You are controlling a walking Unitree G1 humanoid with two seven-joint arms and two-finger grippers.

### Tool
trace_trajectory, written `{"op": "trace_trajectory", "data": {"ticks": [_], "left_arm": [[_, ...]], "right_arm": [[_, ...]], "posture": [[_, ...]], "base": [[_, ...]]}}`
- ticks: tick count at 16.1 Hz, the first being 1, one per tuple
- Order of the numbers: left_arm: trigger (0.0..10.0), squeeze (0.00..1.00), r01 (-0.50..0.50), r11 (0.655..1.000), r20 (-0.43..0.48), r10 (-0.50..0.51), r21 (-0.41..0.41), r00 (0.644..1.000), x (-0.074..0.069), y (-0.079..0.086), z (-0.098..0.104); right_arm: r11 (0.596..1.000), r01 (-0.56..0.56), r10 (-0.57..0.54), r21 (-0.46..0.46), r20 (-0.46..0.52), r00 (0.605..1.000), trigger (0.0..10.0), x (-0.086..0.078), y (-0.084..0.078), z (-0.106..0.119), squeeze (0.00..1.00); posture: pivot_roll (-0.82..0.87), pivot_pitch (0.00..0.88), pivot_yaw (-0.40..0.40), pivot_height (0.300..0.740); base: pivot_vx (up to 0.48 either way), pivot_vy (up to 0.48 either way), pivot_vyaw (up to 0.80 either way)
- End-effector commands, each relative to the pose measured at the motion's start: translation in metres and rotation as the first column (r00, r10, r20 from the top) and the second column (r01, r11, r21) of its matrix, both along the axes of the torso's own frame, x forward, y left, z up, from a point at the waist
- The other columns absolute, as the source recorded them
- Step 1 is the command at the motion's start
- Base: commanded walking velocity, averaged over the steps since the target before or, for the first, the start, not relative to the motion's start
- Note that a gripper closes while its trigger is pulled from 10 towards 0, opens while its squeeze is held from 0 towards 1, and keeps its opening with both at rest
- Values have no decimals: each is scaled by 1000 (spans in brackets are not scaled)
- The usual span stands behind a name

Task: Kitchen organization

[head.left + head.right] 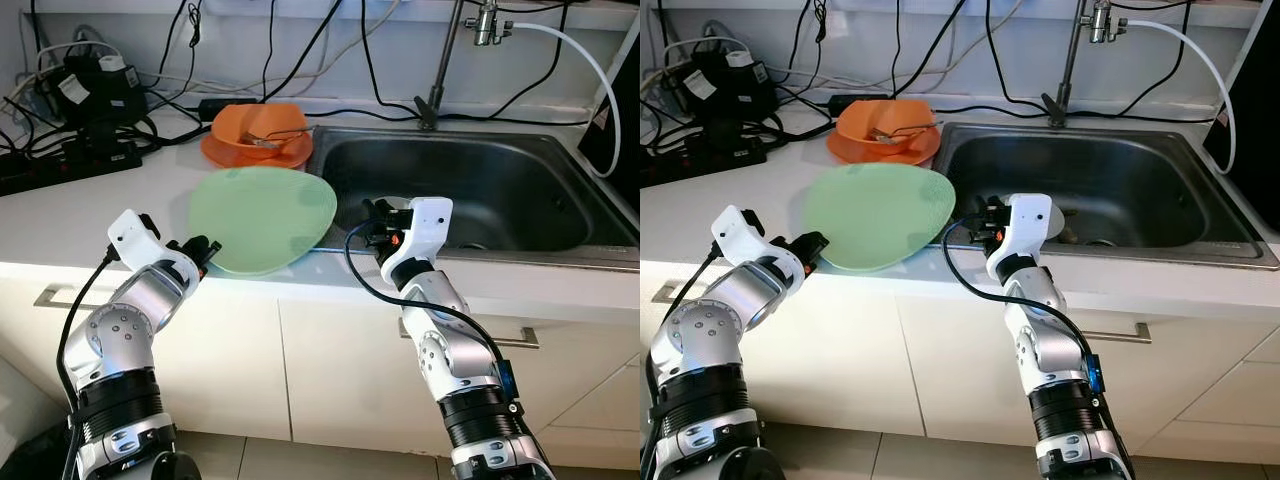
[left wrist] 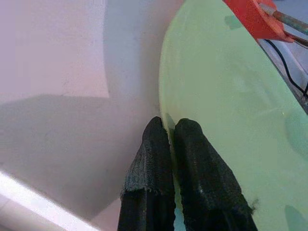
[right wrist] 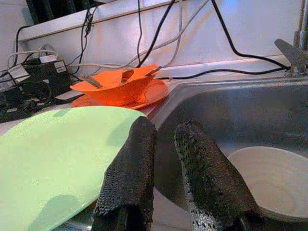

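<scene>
Your left claw pinches the green plate at its near rim; your right claw hovers slightly open, empty. The plate looks rigid, smooth, probably slippery: grip the rim firmly.

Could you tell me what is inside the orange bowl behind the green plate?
The orange bowl holds utensils, their handles poking out; their ends and the bowl's bottom are hidden by its wall.

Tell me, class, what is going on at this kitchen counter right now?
The robot stands at the counter beside the sink. Its left pincer is shut on the near edge of a big green plate, which lies flat with one side over the sink's rim. The right pincer is open at the plate's sink-side edge. Behind sits an orange bowl on an orange plate.
</scene>
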State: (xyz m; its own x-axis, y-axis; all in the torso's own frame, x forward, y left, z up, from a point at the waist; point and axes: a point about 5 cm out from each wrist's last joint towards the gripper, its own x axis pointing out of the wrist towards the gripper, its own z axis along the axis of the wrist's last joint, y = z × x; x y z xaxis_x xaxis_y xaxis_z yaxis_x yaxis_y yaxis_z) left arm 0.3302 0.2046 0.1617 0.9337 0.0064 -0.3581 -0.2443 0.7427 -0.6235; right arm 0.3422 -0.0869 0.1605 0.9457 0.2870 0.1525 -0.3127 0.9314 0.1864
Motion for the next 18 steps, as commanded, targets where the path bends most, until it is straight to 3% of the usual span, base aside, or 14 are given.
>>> {"op": "trace_trajectory", "data": {"ticks": [1,5,9,11,12,18], "left_arm": [[0,0,-8,1000,-79,8,6,997,-6,0,-14],[0,0,-11,1000,-74,11,-8,997,-7,-2,-14],[0,0,59,997,102,-54,-40,993,-4,-18,7],[9098,0,88,996,123,-84,-32,989,-5,-24,11],[10000,0,90,995,118,-85,-31,989,-4,-26,10],[10000,0,95,995,117,-91,-30,989,-5,-31,6]], "right_arm": [[1000,-12,12,-10,-5,1000,10000,1,3,2,0],[1000,-10,10,-9,-6,1000,10000,2,3,3,0],[1000,-3,3,-8,-5,1000,10000,3,1,3,0],[1000,-2,2,-9,-4,1000,10000,3,1,3,0],[1000,-2,2,-10,-3,1000,10000,3,1,4,0],[1000,25,-25,-9,18,1000,10000,6,-7,10,0]], "posture": [[39,0,11,740],[41,0,10,740],[40,0,10,740],[40,0,10,740],[38,0,7,740],[33,0,6,740]], "base": [[0,0,0],[0,0,0],[0,0,0],[0,0,0],[0,0,0],[0,0,0]]}}
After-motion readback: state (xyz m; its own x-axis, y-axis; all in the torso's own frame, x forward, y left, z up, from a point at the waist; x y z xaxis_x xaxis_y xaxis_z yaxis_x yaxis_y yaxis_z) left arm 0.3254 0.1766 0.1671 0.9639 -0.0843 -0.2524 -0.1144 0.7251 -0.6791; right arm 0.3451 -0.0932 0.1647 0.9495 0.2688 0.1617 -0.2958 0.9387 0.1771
